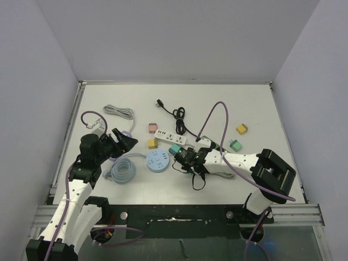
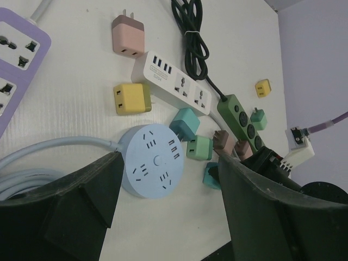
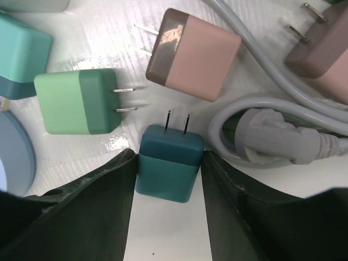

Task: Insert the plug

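Note:
My right gripper (image 3: 167, 157) is shut on a dark teal two-prong plug (image 3: 168, 163), one finger against each side, prongs pointing away from me, low over the table. The left wrist view shows the same plug (image 2: 211, 175) just right of the round light-blue power strip (image 2: 155, 160). In the top view my right gripper (image 1: 184, 157) sits right of that strip (image 1: 157, 161). My left gripper (image 1: 122, 142) is open and empty, left of the strip; its jaws (image 2: 168, 163) frame the strip from above.
A white power strip (image 1: 170, 136), a purple strip (image 2: 16, 65) and a green strip (image 2: 239, 117) lie nearby. Loose plugs: green (image 3: 76, 100), pink (image 3: 193, 54), light teal (image 3: 22, 54), yellow (image 2: 131, 99). A grey cable plug (image 3: 277, 136) lies right of my right fingers. A black cable (image 1: 176, 114) lies behind.

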Action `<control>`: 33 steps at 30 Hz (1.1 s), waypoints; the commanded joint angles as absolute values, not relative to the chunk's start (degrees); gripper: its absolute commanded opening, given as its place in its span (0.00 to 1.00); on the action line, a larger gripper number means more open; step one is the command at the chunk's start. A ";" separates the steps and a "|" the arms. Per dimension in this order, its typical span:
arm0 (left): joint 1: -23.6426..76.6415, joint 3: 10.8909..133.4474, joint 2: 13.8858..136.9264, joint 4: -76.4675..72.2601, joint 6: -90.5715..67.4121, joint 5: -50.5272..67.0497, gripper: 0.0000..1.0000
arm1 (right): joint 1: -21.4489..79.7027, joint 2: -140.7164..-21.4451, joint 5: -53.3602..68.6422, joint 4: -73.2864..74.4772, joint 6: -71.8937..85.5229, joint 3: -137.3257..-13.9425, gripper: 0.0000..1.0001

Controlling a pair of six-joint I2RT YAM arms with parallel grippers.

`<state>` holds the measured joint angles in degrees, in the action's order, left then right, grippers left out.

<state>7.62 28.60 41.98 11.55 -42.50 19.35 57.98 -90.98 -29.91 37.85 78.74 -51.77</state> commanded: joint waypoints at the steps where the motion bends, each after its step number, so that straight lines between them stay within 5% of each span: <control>1: 8.12 28.29 42.53 4.24 -43.29 22.56 0.69 | 57.16 -90.96 -30.03 32.52 75.63 -51.45 0.47; 15: 10.81 24.96 47.07 -8.61 -49.49 31.31 0.70 | 56.42 -82.64 -25.52 19.84 44.56 -50.89 0.44; 33: 23.73 25.36 64.73 -28.02 -68.51 34.78 0.70 | 48.23 -71.67 4.74 -1.40 14.16 -47.29 0.49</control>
